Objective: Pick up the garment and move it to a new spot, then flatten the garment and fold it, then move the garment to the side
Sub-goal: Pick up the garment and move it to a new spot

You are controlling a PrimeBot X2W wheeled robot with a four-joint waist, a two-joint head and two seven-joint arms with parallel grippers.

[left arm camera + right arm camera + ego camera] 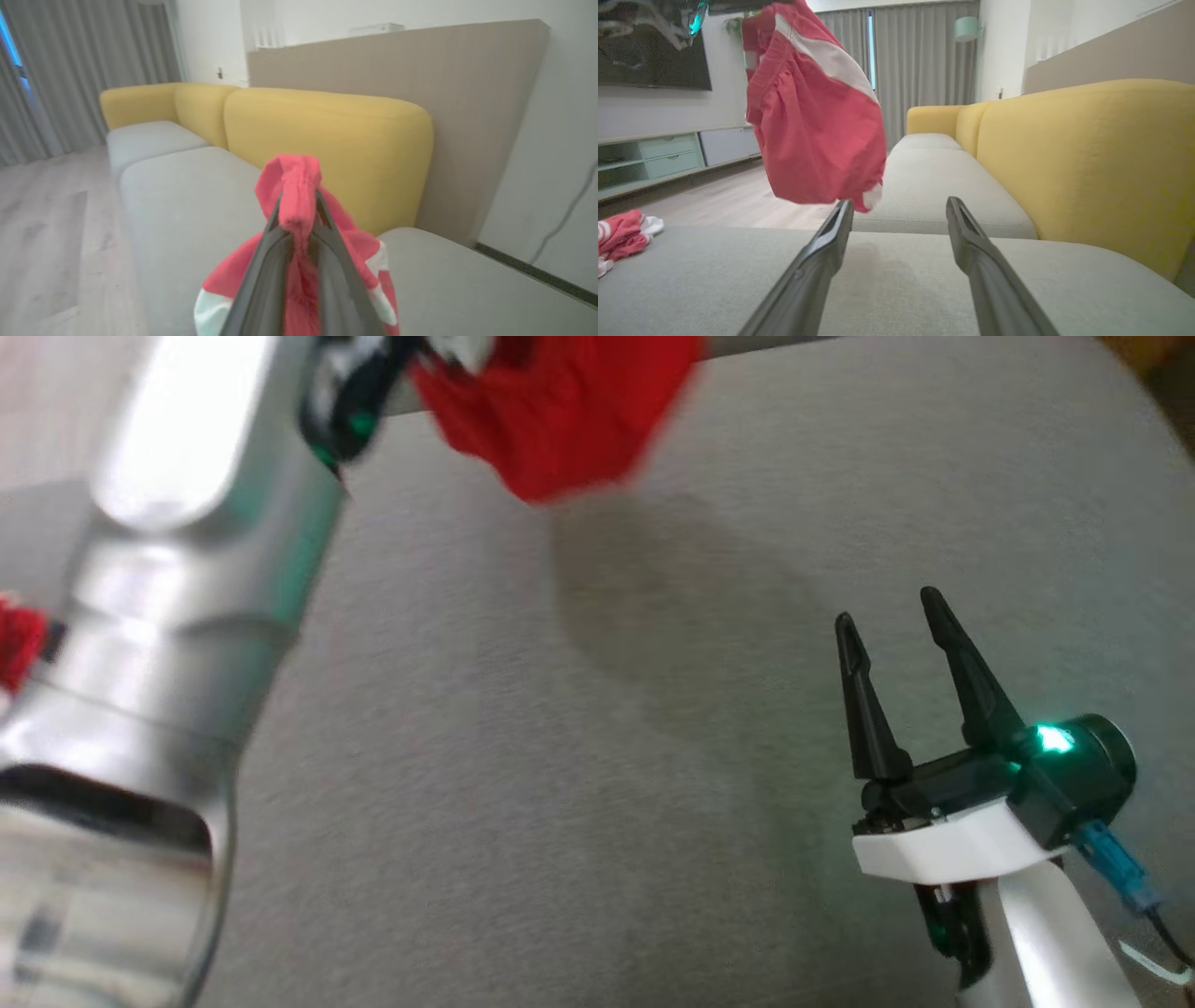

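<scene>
A red garment (560, 411) with white stripes hangs in the air above the grey sofa seat (560, 756), at the top of the head view. My left gripper (299, 196) is shut on a bunched fold of the garment (294, 186), and the rest droops below its fingers. From the right wrist view the garment (808, 121) dangles above the cushion, to the upper left. My right gripper (892, 607) is open low over the seat at the right, with nothing between its fingers (831, 233).
A second red and white garment (621, 235) lies bunched on the seat's left edge. The yellow sofa backrest (1087, 154) runs along the right side. Wooden floor (46, 224) and a low cabinet (668, 154) lie beyond the seat.
</scene>
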